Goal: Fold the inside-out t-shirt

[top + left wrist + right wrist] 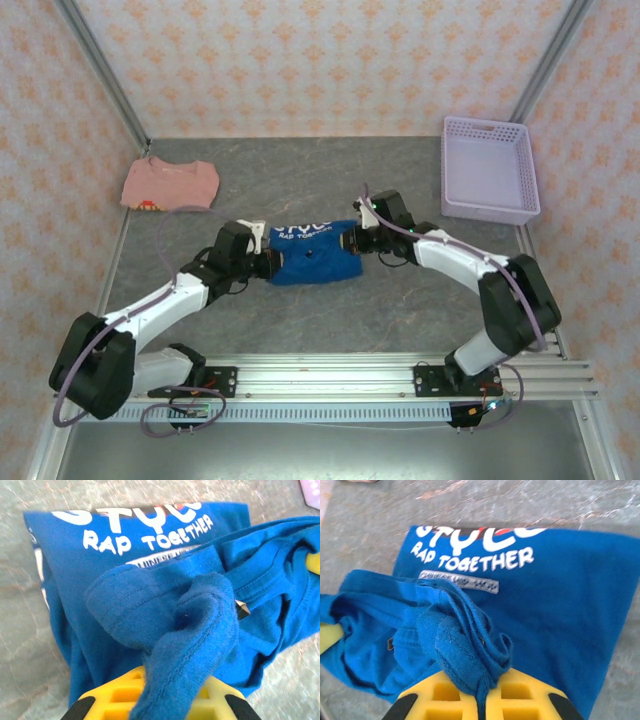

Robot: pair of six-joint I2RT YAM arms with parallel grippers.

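Peach patterned walls close in a grey stone-look table (330, 310). Seen from above, a lavender basket (487, 210) sits at 2 o'clock from the table's middle. Near the middle lies the blue t-shirt (312, 258), folded small with its white lettering facing up. A pink shirt (170, 184) lies at 10 o'clock. My left gripper (264, 262) is at the t-shirt's 9 o'clock edge and my right gripper (356, 240) at its 3 o'clock edge. Each pinches a bunched fold of blue cloth between yellow fingers (115, 695).
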